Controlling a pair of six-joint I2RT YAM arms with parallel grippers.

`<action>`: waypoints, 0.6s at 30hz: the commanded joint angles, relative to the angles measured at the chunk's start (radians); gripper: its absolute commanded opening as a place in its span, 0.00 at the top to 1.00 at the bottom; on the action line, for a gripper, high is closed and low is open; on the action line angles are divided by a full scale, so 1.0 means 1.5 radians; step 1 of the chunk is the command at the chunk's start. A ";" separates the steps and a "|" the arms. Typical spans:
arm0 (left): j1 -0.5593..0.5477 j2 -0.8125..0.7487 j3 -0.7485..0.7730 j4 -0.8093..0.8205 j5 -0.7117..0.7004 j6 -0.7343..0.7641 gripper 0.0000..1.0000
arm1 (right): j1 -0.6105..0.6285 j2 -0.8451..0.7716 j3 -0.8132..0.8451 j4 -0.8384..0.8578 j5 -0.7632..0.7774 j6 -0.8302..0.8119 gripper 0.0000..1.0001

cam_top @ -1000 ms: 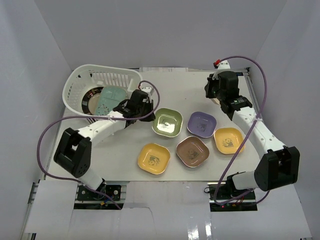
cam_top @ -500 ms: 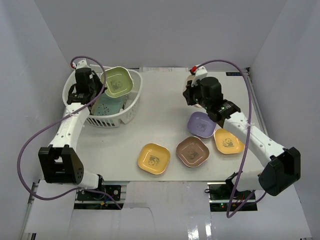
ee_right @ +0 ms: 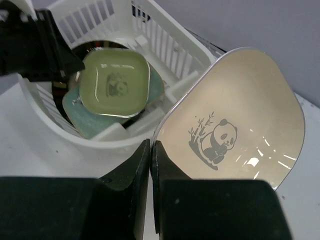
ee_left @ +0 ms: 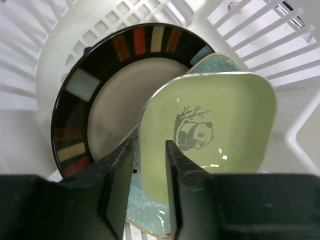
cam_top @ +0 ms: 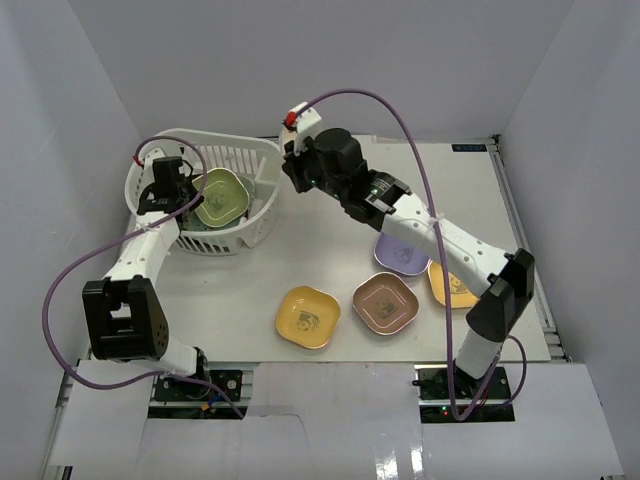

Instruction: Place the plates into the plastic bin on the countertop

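Note:
The white plastic bin [cam_top: 250,150] stands at the back left. In it a round dark-rimmed plate [ee_left: 125,95] leans, with a mint plate [ee_left: 145,210] on it and a green panda plate [ee_left: 220,110] on top. My left gripper [ee_left: 149,145] is inside the bin [ee_left: 45,75], jaws parted around the green plate's near rim. My right gripper [ee_right: 151,145] is shut on the edge of a cream panda plate [ee_right: 240,125], held just right of the bin's rim [ee_right: 165,40]. In the top view my left gripper [cam_top: 190,195] is beside the green plate [cam_top: 222,197], and my right gripper [cam_top: 297,175] is by the bin's right side.
On the countertop [cam_top: 300,250] lie a yellow plate [cam_top: 308,317], a brown-pink plate [cam_top: 385,303], a purple plate [cam_top: 403,250] and an orange-yellow plate [cam_top: 455,288] partly under my right arm. White walls enclose the back and sides. Purple cables loop from both arms.
My left gripper has lowered the green plate into the bin, and its jaws now stand apart. My right arm has swung left with the cream plate to the bin's right rim.

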 commanded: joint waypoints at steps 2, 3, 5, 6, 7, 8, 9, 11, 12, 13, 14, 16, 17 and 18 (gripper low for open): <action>0.011 -0.061 -0.028 0.032 -0.001 -0.019 0.55 | 0.038 0.084 0.137 -0.032 0.023 -0.024 0.92; 0.010 -0.064 -0.034 0.034 0.017 -0.021 0.51 | 0.043 0.121 0.189 -0.042 0.019 -0.024 0.92; 0.012 -0.070 -0.039 0.037 0.036 -0.028 0.47 | 0.053 0.155 0.233 -0.056 0.017 -0.024 0.92; 0.012 -0.087 -0.043 0.040 0.046 -0.031 0.46 | 0.055 0.186 0.273 -0.060 0.008 -0.024 0.92; 0.012 -0.101 -0.047 0.046 0.072 -0.032 0.43 | 0.056 0.201 0.291 -0.063 0.003 -0.024 0.92; 0.012 -0.118 -0.048 0.056 0.086 -0.042 0.42 | 0.059 0.214 0.308 -0.060 -0.001 -0.024 0.92; 0.012 -0.158 -0.041 0.058 0.099 -0.044 0.41 | 0.061 0.238 0.332 -0.055 -0.012 -0.044 0.92; 0.012 -0.205 -0.021 0.061 0.122 -0.060 0.37 | 0.063 0.260 0.353 -0.043 -0.021 -0.045 0.92; 0.012 -0.249 -0.005 0.061 0.131 -0.063 0.35 | 0.064 0.272 0.348 -0.031 -0.022 -0.045 0.92; 0.012 -0.258 0.049 0.037 0.156 -0.064 0.34 | 0.066 0.275 0.340 -0.014 -0.027 -0.044 0.92; 0.010 -0.258 0.088 0.014 0.170 -0.069 0.32 | 0.067 0.281 0.329 0.026 -0.045 -0.043 0.92; -0.001 -0.253 0.158 0.003 0.265 -0.077 0.25 | 0.074 0.300 0.311 0.080 -0.088 -0.055 0.92; -0.008 -0.251 0.175 0.002 0.293 -0.077 0.23 | 0.078 0.312 0.312 0.089 -0.101 -0.064 0.92; -0.011 -0.248 0.190 0.003 0.319 -0.074 0.20 | 0.090 0.324 0.327 0.095 -0.105 -0.091 0.92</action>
